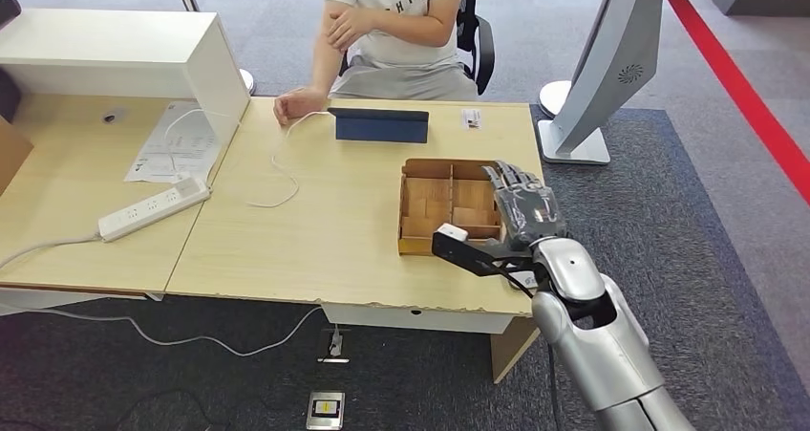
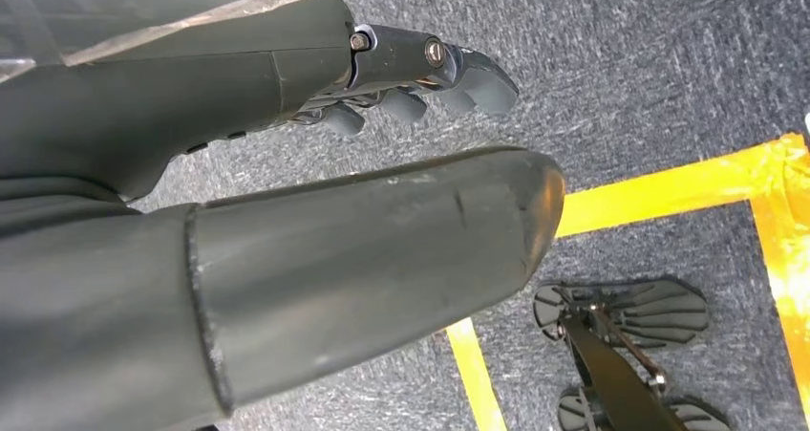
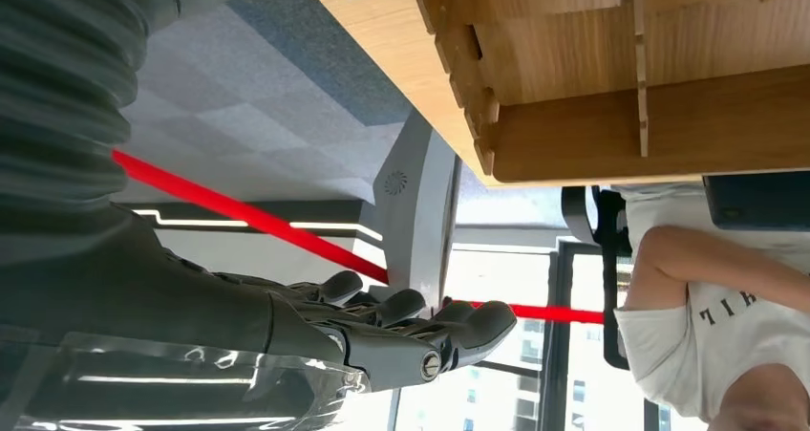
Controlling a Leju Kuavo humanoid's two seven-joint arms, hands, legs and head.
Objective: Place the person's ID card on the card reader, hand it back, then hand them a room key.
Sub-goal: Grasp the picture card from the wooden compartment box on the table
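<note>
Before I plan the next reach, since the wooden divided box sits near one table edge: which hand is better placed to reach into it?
The right hand. It hovers at the wooden box on the table, empty, fingers extended. The left hand hangs over the carpeted floor, away from the table.

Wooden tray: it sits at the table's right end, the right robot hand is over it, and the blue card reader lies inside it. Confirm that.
Not quite. The card reader is not inside the tray; it stands on the table beyond it, near the person, as the head view shows. The right robot hand is over the tray's right edge.
</note>
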